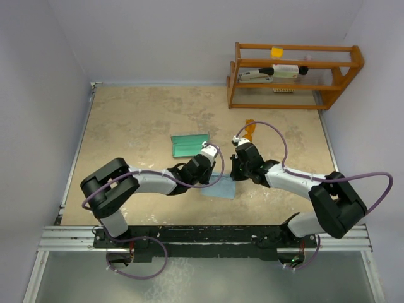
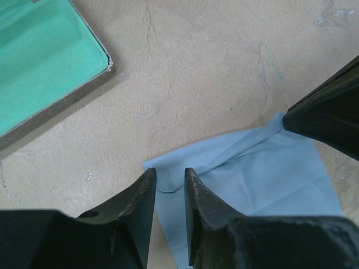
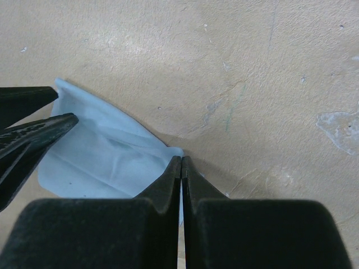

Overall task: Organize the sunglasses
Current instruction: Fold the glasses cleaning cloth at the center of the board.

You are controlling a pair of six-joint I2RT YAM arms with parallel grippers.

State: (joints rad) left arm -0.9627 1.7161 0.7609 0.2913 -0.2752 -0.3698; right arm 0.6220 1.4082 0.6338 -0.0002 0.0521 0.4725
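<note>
**Both grippers at the cloth; sunglasses lying untouched on the table**

The right gripper (image 3: 180, 159) is showing its fingers pressed together with only a hairline between them, and one corner of the light blue cloth (image 3: 101, 151) is running into the tips. In the left wrist view that same corner is tenting up off the surface toward the right gripper's dark body, so the grip is on the cloth itself.

The left gripper (image 2: 170, 176) is standing at the opposite corner of the cloth. Its fingers (image 2: 147, 193) are sitting a narrow gap apart, with the cloth's edge lying flat in that gap rather than pinched.

In the top view the two grippers are facing one another across the cloth, the left gripper from the left and the right gripper from the right, near the middle of the table (image 1: 139, 120).

The sunglasses (image 1: 250, 130), an orange pair, are lying on the table just beyond the right gripper, between it and the wooden rack (image 1: 303, 48) at the far right corner. Neither gripper is touching them.

The case (image 1: 190, 145) is lying open with its green lining facing up, just beyond the left gripper and to the left of the sunglasses, apart from the cloth.
</note>
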